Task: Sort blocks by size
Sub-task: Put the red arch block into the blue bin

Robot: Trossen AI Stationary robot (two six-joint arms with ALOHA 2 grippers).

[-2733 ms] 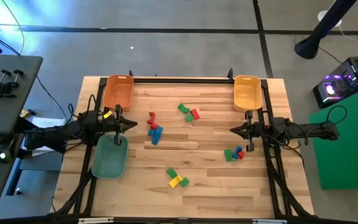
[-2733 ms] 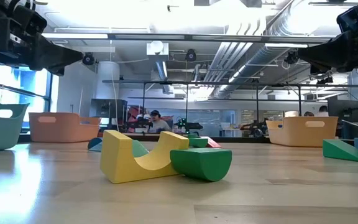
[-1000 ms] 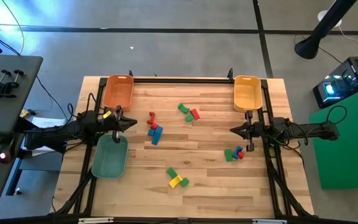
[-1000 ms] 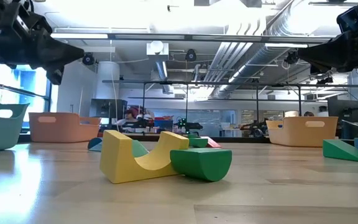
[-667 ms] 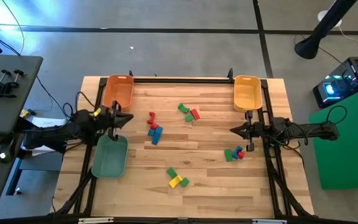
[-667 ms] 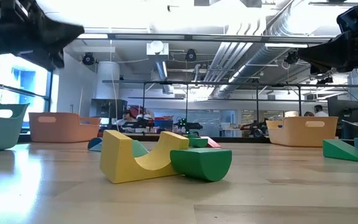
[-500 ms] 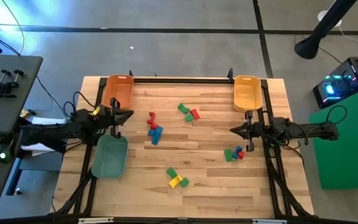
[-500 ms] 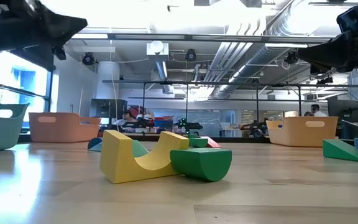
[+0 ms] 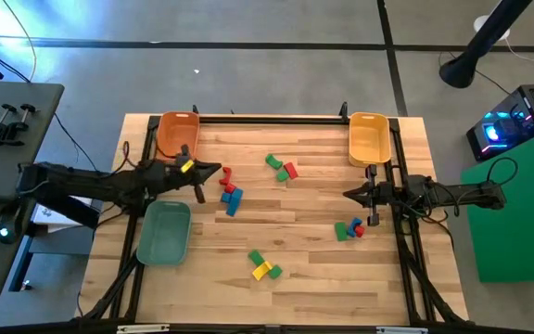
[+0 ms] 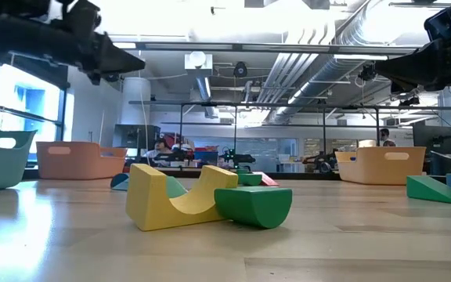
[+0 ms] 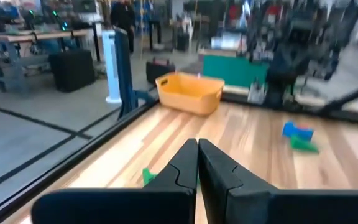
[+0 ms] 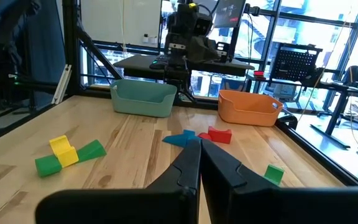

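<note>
The left gripper (image 9: 213, 171) reaches out over the light wooden slatted table (image 9: 313, 269), just beside the cluster of small red and blue blocks (image 9: 229, 188) at the table's left-centre; its two dark fingers (image 11: 197, 163) are pressed together and hold nothing. It hangs well above the tabletop, as the low view shows. The right gripper (image 9: 349, 194) waits at the table's right edge, fingers likewise closed together and empty, near the green, blue and red blocks (image 9: 349, 228) lying just in front of it.

The remaining blocks lie scattered on the wood: a green and red group (image 9: 281, 168) near the middle of the far side, and a yellow arch-shaped block (image 10: 174, 197) touching a green rounded block (image 10: 253, 205) toward the near side. What looks like a further green piece sits behind the yellow arch, though it is mostly hidden.

An orange plastic tray (image 9: 176, 135) stands at the far left corner, a yellow plastic tray (image 9: 369, 137) at the far right corner, and a teal-green plastic tray (image 9: 164, 233) at the left edge, just beside the left arm. No block shows in any tray.
</note>
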